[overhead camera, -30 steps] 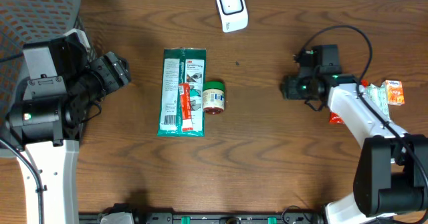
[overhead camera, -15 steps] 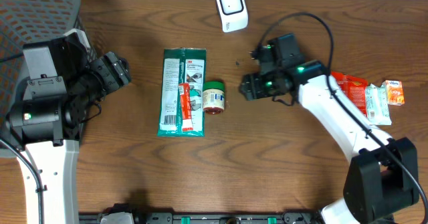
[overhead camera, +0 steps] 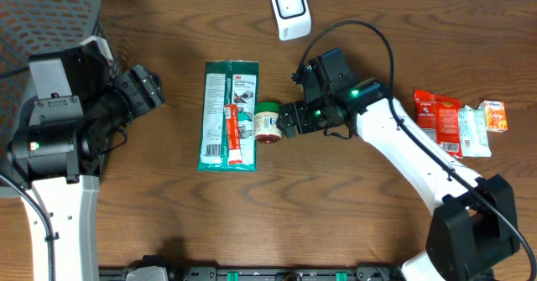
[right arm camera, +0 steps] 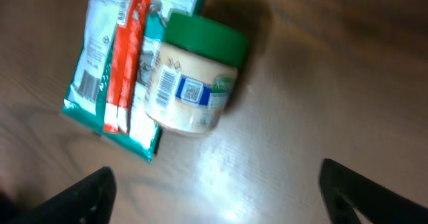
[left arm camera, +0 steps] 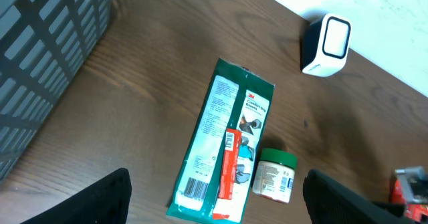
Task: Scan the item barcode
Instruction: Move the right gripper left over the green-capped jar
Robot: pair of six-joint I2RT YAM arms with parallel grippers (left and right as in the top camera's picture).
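Right pincer (overhead camera: pixel 286 120), spread wide and gripping nothing, hangs over bare tabletop (overhead camera: pixel 336 205) with open room behind it and to both sides, while ahead of it lies the flat green pouch (overhead camera: pixel 220 113) and, just off its fingertips, the green-lidded jar (overhead camera: pixel 268 122) on its side, barcode upward, resting against that pouch's edge.

The jar (overhead camera: pixel 268 122) touches the green packet (overhead camera: pixel 220 105) on its left, so nothing can pass there; a red tube (overhead camera: pixel 232 135) lies on that packet. The right gripper (overhead camera: pixel 285 120), jaws spread, crowds the jar's right side. The table (overhead camera: pixel 277 201) is bare on the jar's near side and beyond it up to the scanner (overhead camera: pixel 290 11).
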